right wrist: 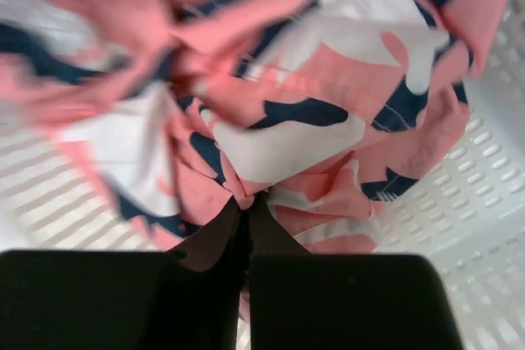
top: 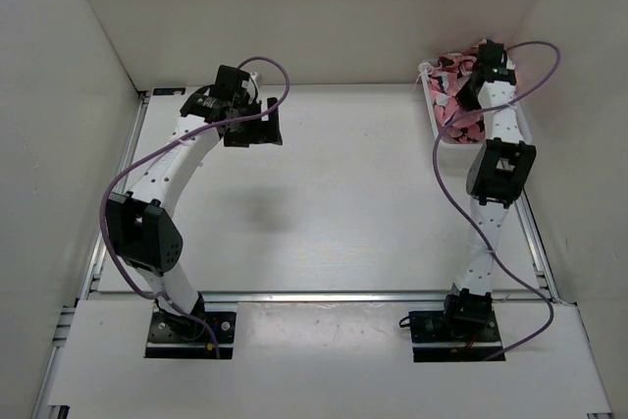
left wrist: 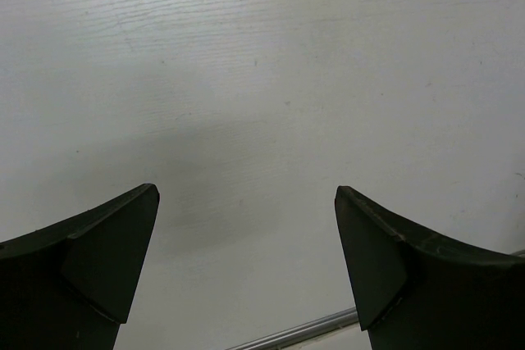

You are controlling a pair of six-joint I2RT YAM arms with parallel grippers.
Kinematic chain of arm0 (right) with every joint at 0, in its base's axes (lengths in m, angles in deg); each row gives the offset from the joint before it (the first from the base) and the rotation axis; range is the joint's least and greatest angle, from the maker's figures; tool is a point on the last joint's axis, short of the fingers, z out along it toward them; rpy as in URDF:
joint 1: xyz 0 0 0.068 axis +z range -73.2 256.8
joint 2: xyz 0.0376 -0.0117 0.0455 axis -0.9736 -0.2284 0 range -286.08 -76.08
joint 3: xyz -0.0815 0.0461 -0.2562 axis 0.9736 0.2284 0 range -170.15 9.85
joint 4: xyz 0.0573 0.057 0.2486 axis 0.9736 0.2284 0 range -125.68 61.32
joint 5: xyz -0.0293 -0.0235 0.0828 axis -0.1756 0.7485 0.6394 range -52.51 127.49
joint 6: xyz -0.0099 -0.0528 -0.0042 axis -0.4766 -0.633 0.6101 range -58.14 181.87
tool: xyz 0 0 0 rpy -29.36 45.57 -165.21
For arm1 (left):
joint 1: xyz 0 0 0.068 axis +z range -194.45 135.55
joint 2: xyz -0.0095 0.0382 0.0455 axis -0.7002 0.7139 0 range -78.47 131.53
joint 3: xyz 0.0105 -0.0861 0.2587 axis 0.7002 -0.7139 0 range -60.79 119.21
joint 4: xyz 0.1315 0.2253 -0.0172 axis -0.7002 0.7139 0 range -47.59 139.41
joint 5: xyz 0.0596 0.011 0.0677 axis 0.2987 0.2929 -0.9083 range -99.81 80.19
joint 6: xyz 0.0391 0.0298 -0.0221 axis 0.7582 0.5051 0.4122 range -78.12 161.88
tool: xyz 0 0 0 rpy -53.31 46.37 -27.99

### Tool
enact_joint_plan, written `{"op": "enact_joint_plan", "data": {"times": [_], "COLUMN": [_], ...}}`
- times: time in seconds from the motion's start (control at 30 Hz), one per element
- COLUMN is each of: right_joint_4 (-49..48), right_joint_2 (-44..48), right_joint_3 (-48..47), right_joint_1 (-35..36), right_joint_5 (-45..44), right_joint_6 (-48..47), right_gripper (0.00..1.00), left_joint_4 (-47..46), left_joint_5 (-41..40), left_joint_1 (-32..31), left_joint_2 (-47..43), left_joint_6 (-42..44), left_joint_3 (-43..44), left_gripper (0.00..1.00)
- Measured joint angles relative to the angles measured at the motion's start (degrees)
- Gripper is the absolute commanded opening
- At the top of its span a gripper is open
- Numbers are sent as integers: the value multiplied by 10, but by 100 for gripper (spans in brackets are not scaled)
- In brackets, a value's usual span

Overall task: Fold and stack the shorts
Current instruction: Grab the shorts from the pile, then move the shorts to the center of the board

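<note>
The coral-pink shorts [top: 459,95] with white and navy blotches lie bunched in the white mesh basket [top: 432,105] at the back right of the table. My right gripper [top: 488,61] is down in the basket. In the right wrist view it [right wrist: 248,199] is shut on a pinched fold of the shorts [right wrist: 295,120], with the basket's mesh [right wrist: 484,202] beneath. My left gripper [top: 257,127] hovers over the bare table at the back left. In the left wrist view it [left wrist: 246,194] is open and empty.
White walls enclose the table on the left, back and right. A metal rail [top: 343,295] runs along the table's near edge, and another shows in the left wrist view [left wrist: 295,332]. Purple cables [top: 442,183] loop beside both arms.
</note>
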Motion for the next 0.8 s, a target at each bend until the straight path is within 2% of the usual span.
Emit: {"op": "enact_joint_plan", "data": {"times": [0.1, 0.23, 0.4, 0.53, 0.6, 0.73, 0.77, 0.8], "right_joint_4": [-18, -63, -151, -198, -211, -228, -227, -229], "right_joint_2": [64, 175, 297, 368, 400, 491, 510, 529], "right_joint_3": [7, -13, -43, -41, -8, 168, 217, 275], "right_joint_1": [1, 6, 53, 136, 185, 259, 270, 281], "right_joint_5": [44, 146, 284, 382, 415, 441, 438, 433], "right_joint_6": [-12, -21, -27, -35, -43, -73, -80, -86], "right_gripper": [0, 0, 0, 0, 0, 0, 5, 29], "left_joint_4": [-2, -1, 0, 8, 12, 14, 14, 15], "left_joint_5": [10, 50, 98, 115, 122, 139, 143, 146], "left_joint_1": [6, 40, 147, 228, 250, 274, 278, 281], "left_joint_2": [0, 0, -9, -40, -63, -118, -132, -142], "left_joint_6": [-1, -5, -22, -34, -37, -37, -37, -37], "left_joint_3": [1, 1, 1, 0, 0, -16, -22, -27], "left_gripper": [100, 100, 100, 100, 100, 100, 100, 100]}}
